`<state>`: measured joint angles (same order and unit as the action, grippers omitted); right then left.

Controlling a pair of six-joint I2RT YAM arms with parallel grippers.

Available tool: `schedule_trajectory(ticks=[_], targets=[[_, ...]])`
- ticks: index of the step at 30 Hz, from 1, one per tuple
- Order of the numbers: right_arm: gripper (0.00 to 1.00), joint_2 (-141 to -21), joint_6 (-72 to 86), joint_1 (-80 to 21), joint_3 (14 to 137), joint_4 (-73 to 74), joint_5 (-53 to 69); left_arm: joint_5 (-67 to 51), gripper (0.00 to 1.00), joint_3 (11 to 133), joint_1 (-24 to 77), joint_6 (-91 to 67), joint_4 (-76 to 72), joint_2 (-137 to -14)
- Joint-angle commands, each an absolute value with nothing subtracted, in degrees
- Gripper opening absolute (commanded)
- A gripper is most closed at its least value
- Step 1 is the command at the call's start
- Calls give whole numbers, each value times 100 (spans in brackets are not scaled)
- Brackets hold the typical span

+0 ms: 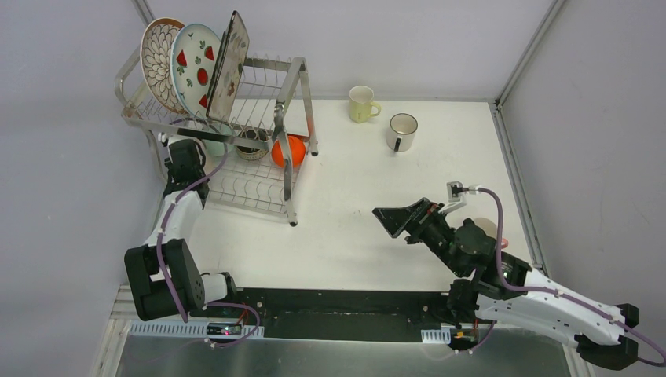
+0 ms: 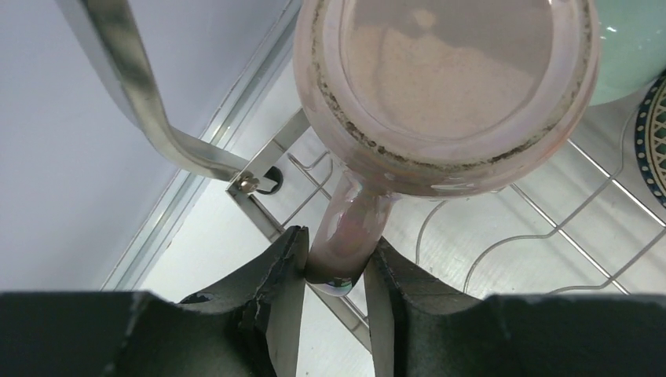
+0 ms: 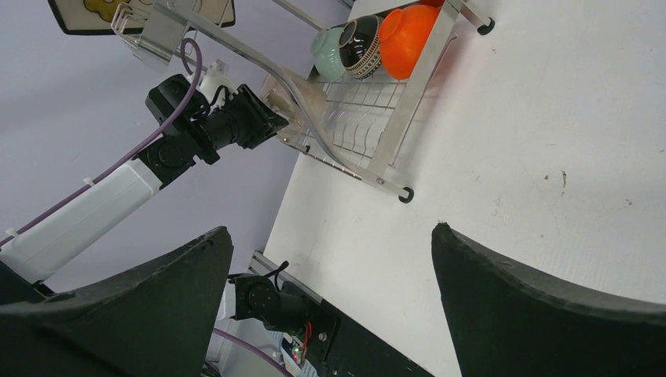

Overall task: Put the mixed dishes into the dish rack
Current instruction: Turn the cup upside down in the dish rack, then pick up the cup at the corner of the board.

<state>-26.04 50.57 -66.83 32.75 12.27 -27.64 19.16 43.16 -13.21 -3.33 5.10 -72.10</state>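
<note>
Your left arm (image 1: pixel 179 216) is stretched up the table's (image 1: pixel 353 181) left edge toward the far-left corner. The left gripper (image 2: pixel 334 267) is pinched on the handle of the pink mug (image 2: pixel 440 78). Your right arm (image 1: pixel 542 302) is folded at the near-right corner, elbow out past the right edge and wrist angled in toward mid-table. The right gripper (image 3: pixel 330 229) has its jaws spread wide.

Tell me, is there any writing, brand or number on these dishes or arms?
None can be read.
The petal-pattern plate, red-fruit plate and flowered square plate bear pictures only; the yellow mug, white mug and pink mug base look plain.
Circuit board near the arms: too small to read.
</note>
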Motion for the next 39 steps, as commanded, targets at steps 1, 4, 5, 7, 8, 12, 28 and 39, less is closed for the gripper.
schedule_trajectory(ticks=[1,4,5,7,8,12,28,39], targets=[[100,-2512,5134,-6671,3207,1275,-2930,2352,34,4680,-1384,-484,730,-7082],[100,-2540,5159,-6671,3248,1458,-2989,2103,41,4744,-1384,-631,869,-6961],[100,-2540,5159,-6671,3257,1473,-2996,1984,43,4738,-1380,-645,874,-6915],[100,-2542,5143,-6675,3277,1486,-2987,1849,46,4737,-1380,-669,898,-6847],[100,-2536,5134,-6673,3278,1488,-2987,1838,46,4743,-1380,-692,942,-6813],[100,-2550,5144,-6671,3270,1488,-2998,1775,48,4726,-1380,-913,1185,-6623],[100,-3045,5724,-6671,4029,3822,-4095,1444,70,4551,-1381,-2469,3327,-5473],[100,-3217,6802,-6671,4597,5884,-4992,695,90,4347,-1380,-3164,4358,-4745]])
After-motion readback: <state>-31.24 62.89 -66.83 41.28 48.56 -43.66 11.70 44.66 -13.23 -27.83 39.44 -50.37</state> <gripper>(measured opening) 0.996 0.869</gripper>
